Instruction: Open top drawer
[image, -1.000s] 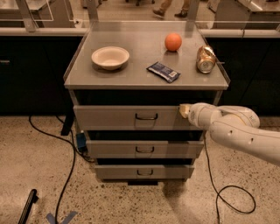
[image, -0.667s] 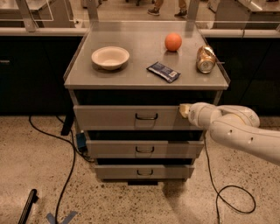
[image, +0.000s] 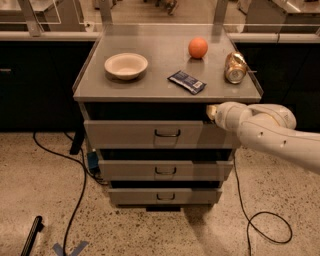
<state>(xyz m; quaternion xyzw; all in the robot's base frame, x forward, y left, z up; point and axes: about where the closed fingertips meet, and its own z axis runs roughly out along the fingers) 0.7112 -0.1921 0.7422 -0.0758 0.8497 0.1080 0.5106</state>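
Observation:
The top drawer (image: 125, 134) is the widest grey front of three on a grey metal cabinet, with a small dark wire handle (image: 167, 133) at its centre. Its front stands further forward than the two drawer fronts below, and a dark gap shows above it. My gripper (image: 210, 112) is at the end of the white arm (image: 270, 130), which comes in from the right. It sits at the drawer's upper right, against the dark gap just above the front's top edge and well right of the handle.
On the cabinet top (image: 150, 85) lie a white bowl (image: 126, 65), an orange (image: 198, 48), a blue packet (image: 186, 81) and a tipped can (image: 235, 67). Black cables (image: 75, 200) run over the speckled floor on both sides. Dark counters stand behind.
My gripper has risen slightly, from the face of the top drawer's right end to its top edge. The drawer front has not visibly moved.

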